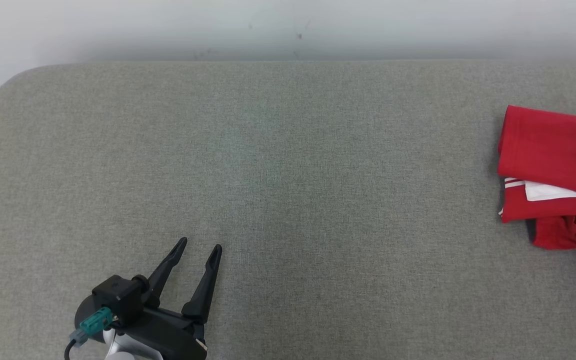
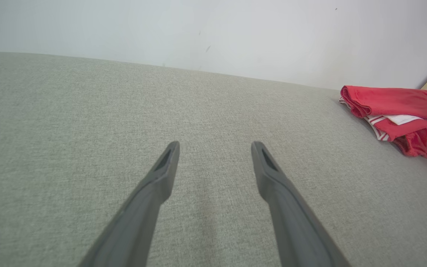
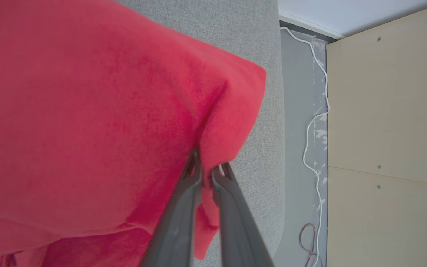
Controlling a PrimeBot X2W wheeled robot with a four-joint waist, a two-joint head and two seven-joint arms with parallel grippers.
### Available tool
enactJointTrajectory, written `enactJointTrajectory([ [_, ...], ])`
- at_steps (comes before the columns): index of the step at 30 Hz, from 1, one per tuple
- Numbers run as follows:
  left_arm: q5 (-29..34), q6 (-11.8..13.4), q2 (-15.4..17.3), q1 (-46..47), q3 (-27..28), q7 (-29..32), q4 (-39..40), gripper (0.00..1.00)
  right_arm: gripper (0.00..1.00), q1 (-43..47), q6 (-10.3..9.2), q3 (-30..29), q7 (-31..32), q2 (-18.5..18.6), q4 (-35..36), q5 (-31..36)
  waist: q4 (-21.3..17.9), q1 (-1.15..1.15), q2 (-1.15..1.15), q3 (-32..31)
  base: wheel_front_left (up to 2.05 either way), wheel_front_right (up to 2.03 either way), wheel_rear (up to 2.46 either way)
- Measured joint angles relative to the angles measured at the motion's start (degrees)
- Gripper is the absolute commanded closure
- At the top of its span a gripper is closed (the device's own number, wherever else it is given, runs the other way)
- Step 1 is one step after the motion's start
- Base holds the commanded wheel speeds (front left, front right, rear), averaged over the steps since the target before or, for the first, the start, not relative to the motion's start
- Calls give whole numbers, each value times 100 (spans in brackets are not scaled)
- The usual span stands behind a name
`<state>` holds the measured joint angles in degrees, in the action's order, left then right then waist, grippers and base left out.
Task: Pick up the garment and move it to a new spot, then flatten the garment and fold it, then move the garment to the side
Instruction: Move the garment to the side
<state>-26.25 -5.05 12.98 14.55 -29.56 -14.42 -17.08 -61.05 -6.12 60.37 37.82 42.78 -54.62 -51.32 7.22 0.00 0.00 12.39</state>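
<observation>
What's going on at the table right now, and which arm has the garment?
The right gripper is shut on an edge of the red garment. The garment lies in a loosely folded bundle at the right side of the grey table, with some white striped trim showing. The left gripper is open and empty over bare table at the near left, well away from the garment.

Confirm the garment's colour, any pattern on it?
Red garment with white striped trim at one folded edge; clearest in the head view.
</observation>
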Motion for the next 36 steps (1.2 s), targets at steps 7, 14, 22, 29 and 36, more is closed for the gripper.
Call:
enactJointTrajectory([
  [7, -26, 0, -12, -1, 40, 0, -80, 0, 0, -6, -19, 54, -1, -93, -124, 94, 17, 0, 0, -82, 0, 0, 0],
  [14, -58, 8, -18, -36, 110, 0, -201, 0, 0, -13, 21, 86, -113, -152, -222, 143, -42, 0, 0, -309, 0, 0, 0],
  [22, -88, 32, -60, -168, 114, 0, -265, 0, 0, 125, 519, -316, -1258, -131, 191, -163, -174, 0, 0, -631, 0, 0, 0],
  [29, -105, 159, 120, -641, 336, 1, -267, 0, 0, 874, 664, -584, -2384, -253, 866, -461, -284, -1, 0, -906, 0, 0, 0],
  [36, -145, 271, 235, -879, 509, 0, -226, 0, 0, 1632, 552, -868, -3448, -354, 1608, -669, -450, -1, 0, -1159, 0, 0, 0],
])
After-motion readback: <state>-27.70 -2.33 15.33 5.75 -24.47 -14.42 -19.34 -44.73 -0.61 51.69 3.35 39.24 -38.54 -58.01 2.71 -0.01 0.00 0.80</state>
